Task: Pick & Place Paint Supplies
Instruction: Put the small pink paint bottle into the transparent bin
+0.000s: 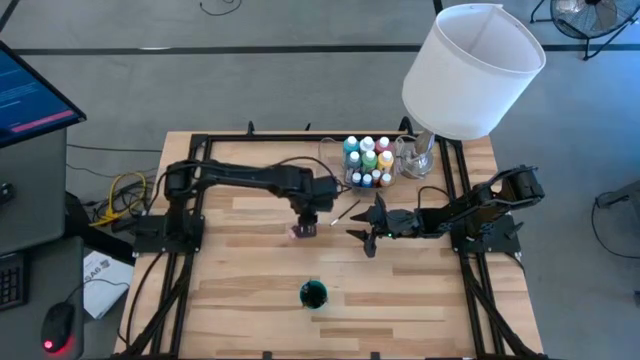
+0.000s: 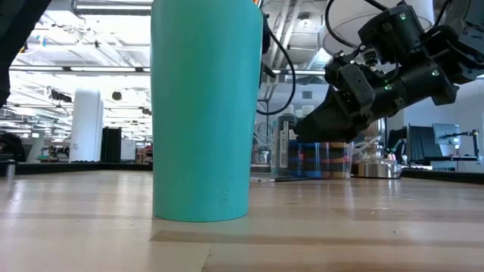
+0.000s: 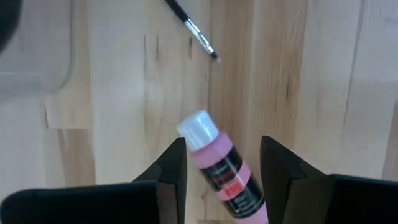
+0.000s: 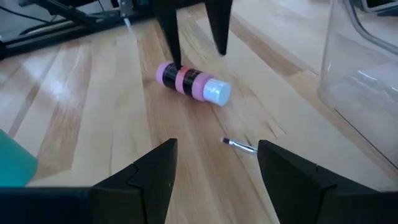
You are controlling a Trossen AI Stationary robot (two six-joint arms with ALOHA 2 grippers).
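Teal cup (image 2: 203,113) upright on wood table (image 2: 340,227), close to camera, filling left-centre. Dark arm (image 2: 393,68) reaches down from upper right, above table. Behind it, clear tray (image 2: 318,160) with coloured bottles (image 2: 302,159) inside. Room with monitors beyond.

A: The worktop (image 3: 323,93) is pale planked wood, smooth with a low sheen. The pink paint bottle (image 3: 227,174) looks like glossy plastic, its white cap (image 3: 198,127) matt.

B: And the teal cup (image 2: 203,106)?

A: Smooth, satin; possibly coated metal. The tray (image 4: 364,74) is clear plastic.
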